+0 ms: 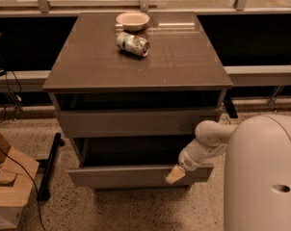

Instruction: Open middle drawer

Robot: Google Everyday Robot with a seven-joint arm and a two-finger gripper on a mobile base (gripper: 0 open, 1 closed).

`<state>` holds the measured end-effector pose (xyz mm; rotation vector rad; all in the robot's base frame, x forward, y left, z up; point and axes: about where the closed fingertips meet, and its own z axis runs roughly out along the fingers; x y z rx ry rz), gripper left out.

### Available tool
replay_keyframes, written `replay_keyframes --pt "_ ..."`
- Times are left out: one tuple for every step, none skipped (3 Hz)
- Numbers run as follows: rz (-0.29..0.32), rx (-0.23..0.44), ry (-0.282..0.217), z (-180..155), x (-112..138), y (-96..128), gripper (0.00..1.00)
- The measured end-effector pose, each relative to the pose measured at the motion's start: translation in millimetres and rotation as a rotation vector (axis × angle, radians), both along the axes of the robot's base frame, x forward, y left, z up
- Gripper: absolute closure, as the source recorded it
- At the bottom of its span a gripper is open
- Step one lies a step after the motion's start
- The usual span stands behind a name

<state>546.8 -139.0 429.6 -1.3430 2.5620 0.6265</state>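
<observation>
Shows the gripper [175, 175] low under the front right corner of the bench [174, 66], set at the top lip of the middle drawer [116, 176] jutting partly out, likely for hauling it forward, though spread, not clamped.

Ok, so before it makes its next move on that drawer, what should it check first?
1. Gripper at the right part of the middle drawer front: ok.
2. Middle drawer pulled out, dark inside showing above its front: ok.
3. Firm hold on the drawer front: no.
4. Can on its side and bowl far back on the cabinet top: ok.
5. Cardboard box off to the drawer's left: ok.
</observation>
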Motion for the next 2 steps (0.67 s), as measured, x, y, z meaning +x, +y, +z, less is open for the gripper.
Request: replay_keyframes --pt "0.000 0.000 0.001 0.0 -0.1 0.0 0.43" --pt "-0.049 0.048 0.085 2.0 -42.1 3.2 0.19"
